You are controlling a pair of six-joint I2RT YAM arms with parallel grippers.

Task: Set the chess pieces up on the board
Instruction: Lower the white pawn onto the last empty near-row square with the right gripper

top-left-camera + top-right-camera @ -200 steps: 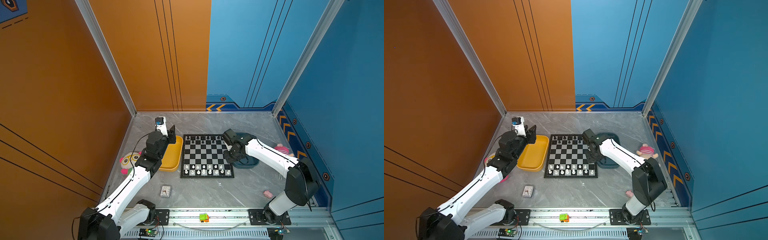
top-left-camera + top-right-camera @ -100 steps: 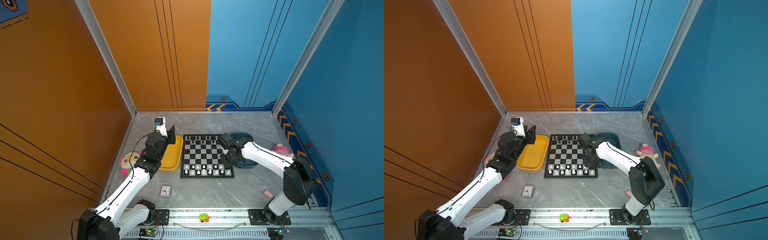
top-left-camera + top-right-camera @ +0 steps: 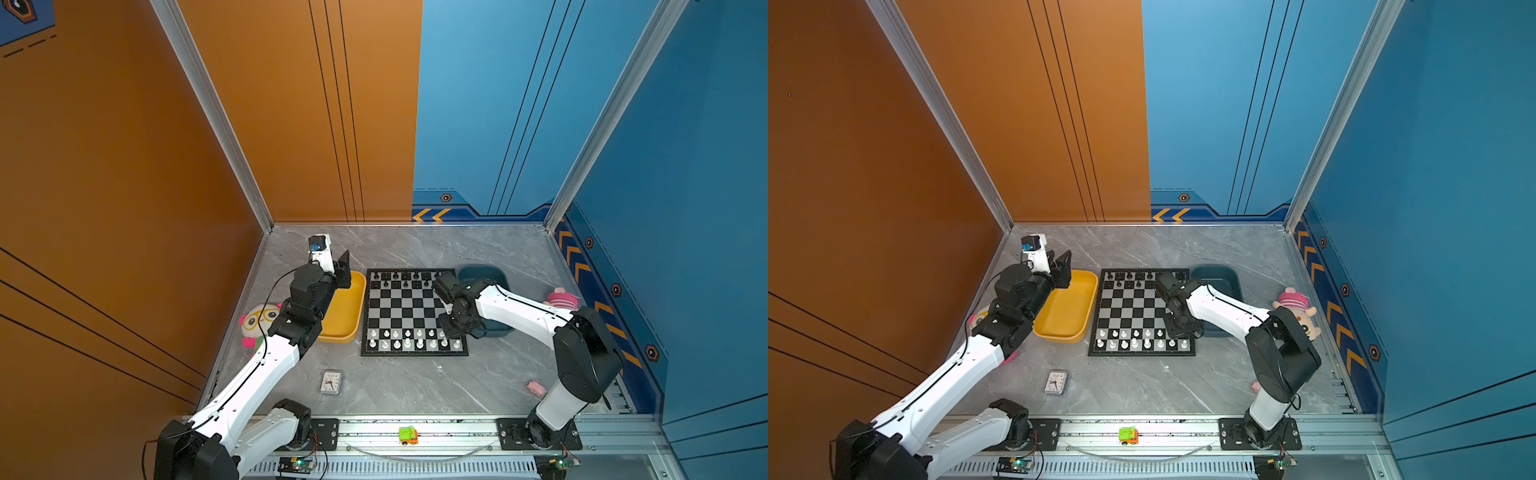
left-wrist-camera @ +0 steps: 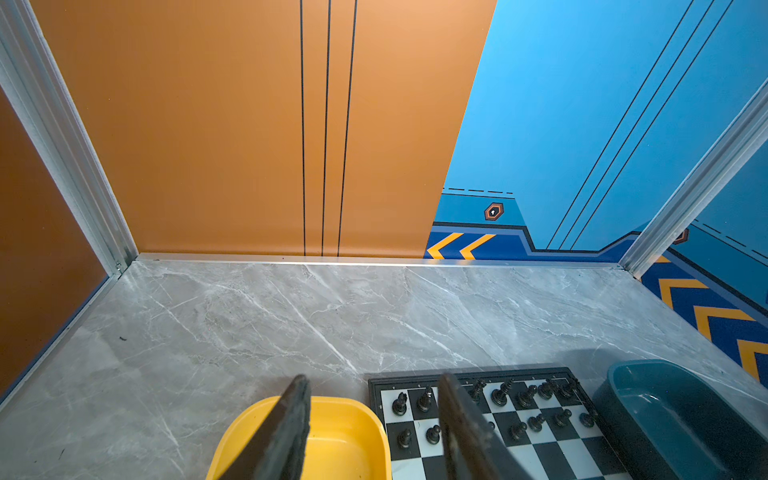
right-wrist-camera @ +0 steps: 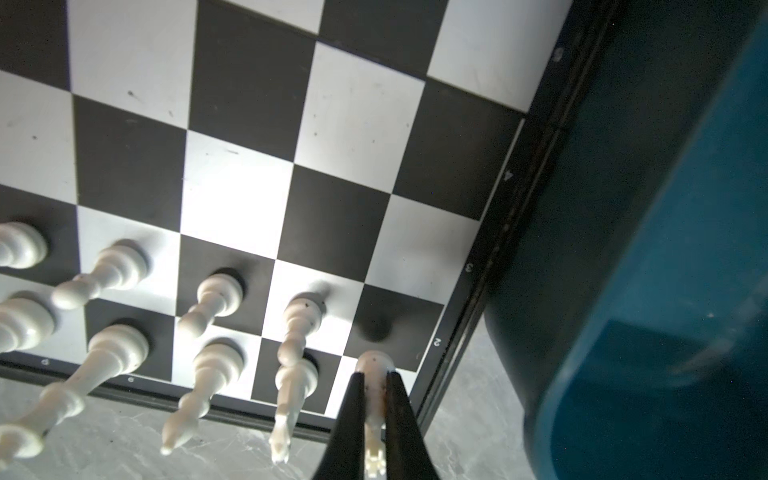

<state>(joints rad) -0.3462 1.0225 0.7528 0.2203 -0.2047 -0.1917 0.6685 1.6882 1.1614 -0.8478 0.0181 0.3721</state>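
The fingers (image 5: 351, 415) of the right gripper (image 5: 374, 376) are pinched almost together on a small white piece (image 5: 375, 360), whose rounded end pokes out just past their tips. I can't make out which kind of piece it is. It hangs low over the board (image 3: 409, 309) at the near right corner. A soft round shadow lies on the black square just beyond it, and I can't tell whether the piece touches the surface.

Beside it the other white chess pieces (image 3: 409, 338) stand upright in two rows along the near edge. The black chess pieces (image 3: 405, 276) stand in two rows along the far edge, with bare squares between.

The board lies flat on the grey marble table (image 3: 415, 386). A yellow tray (image 3: 345, 316) sits on its left and a dark teal tray (image 3: 484, 274) on its right, each just beside the frame. The right arm reaches across the teal tray.

The left gripper (image 4: 374, 378) hovers over the far end of the yellow tray, its fingers (image 4: 293, 415) well apart with nothing between them.

Further out I see a round-faced plush (image 3: 259, 322) by the left wall and a pink plush (image 3: 561, 297) by the right wall. A small pink pig (image 3: 536, 387) and a little clock (image 3: 331, 381) lie on the table, and a green toy car (image 3: 408, 435) sits on the front rail.
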